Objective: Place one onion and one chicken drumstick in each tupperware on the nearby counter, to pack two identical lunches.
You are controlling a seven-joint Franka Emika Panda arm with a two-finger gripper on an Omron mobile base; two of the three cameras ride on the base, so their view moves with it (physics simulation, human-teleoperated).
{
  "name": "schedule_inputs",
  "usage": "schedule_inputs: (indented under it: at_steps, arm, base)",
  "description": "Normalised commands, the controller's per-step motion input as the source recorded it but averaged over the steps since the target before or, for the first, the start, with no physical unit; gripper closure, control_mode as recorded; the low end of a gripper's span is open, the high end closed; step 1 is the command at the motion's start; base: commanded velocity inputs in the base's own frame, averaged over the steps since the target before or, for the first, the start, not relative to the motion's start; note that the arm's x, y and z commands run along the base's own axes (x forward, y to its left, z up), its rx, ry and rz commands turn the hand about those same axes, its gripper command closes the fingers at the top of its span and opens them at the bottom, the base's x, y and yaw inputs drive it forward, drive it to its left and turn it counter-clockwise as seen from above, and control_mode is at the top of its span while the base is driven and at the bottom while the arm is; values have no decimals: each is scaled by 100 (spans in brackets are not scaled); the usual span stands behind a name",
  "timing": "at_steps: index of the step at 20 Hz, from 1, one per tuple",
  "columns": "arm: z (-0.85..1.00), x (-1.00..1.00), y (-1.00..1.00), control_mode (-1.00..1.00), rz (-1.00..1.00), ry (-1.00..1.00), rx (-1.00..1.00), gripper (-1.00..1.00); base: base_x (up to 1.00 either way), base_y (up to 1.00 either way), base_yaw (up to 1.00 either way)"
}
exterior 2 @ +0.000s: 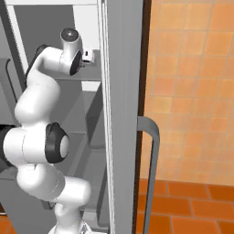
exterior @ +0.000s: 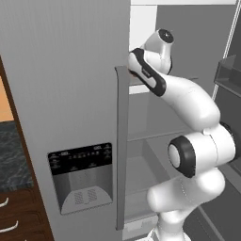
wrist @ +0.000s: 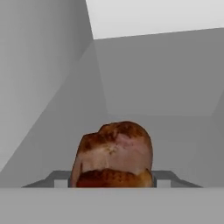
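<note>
1. Inside the open fridge [exterior: 70, 94], in the hand view, a chicken drumstick [wrist: 113, 155] sits right at the bottom edge, between where the finger tips rise.
2. The thick browned end faces the camera, so its long axis seems to run along the line of sight; the bone end is hidden and I cannot tell which way it points.
3. The gripper [wrist: 113, 183] shows only as grey blocks on either side of the meat; whether it pinches the drumstick or merely brackets it, I cannot tell.
4. Past the drumstick, grey fridge walls meet at a back corner under a white ceiling, with open room ahead.
5. In the left base view, the arm [exterior: 188, 101] reaches in past the door handle [exterior: 121, 146]; a strip of counter [exterior: 12, 155] lies far left.
</note>
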Motion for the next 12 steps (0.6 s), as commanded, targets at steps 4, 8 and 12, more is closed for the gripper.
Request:
schedule_inputs:
  at_steps: [4,8,12]
  arm:
    - [41,-100,-4,-100,0,-38,0,100]
    - [65,-100,-23,-100,0,-38,2,100]
    - [78,-100,-55,-100,-9,-11,13,100]
  base:
    - [0,0,0]
    - [0,0,0]
    - [0,0,0]
